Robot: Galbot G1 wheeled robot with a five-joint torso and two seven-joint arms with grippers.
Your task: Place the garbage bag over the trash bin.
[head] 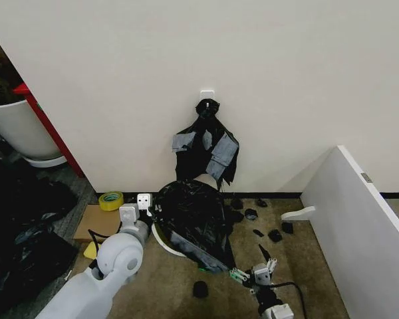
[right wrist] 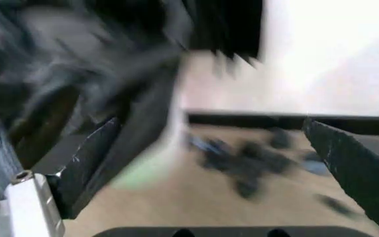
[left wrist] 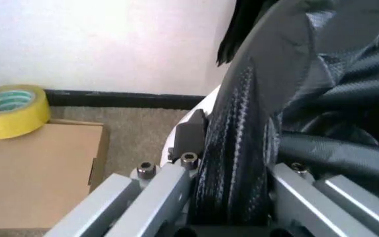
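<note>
Head view: the bag (head: 194,222) drapes the tilted bin (head: 165,243) at centre frame, below a bunch of black bags (head: 205,149) on the wall. The left gripper (head: 146,207) pinches a fold of bag at the bin's left rim. The right gripper (head: 249,272), jaws spread wide and empty, sits just right of the bag's lower corner, nearer the loose end.

Even, soft indoor light on the wall (head: 253,53); faint shadows; right wrist view heavily motion-blurred; left wrist view sharper.
</note>
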